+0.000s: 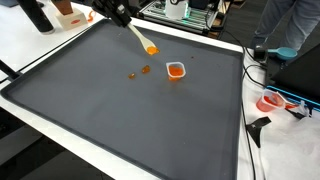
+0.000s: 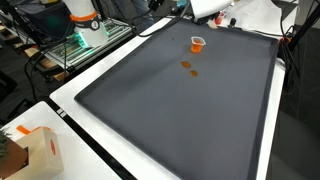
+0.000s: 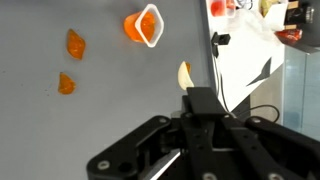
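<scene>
My gripper (image 1: 122,14) hangs over the far edge of the dark grey mat (image 1: 120,110) and is shut on a pale spoon (image 1: 138,36). The spoon slants down to an orange tip well above the mat. In the wrist view the jaws (image 3: 197,112) close on the spoon's handle, and its pale tip (image 3: 184,75) shows beyond them. A small orange cup (image 1: 176,70) stands on the mat, apart from the spoon tip; it also shows in the wrist view (image 3: 145,27) and in an exterior view (image 2: 197,43). Two orange pieces (image 1: 146,70) (image 1: 132,74) lie beside the cup.
The mat covers a white table (image 1: 60,130). Orange items and cables lie on the table's edge past the mat (image 1: 272,101). A cardboard box (image 2: 30,150) stands at one corner. A person (image 1: 285,25) stands behind the table, and a wire rack (image 2: 80,45) is beside it.
</scene>
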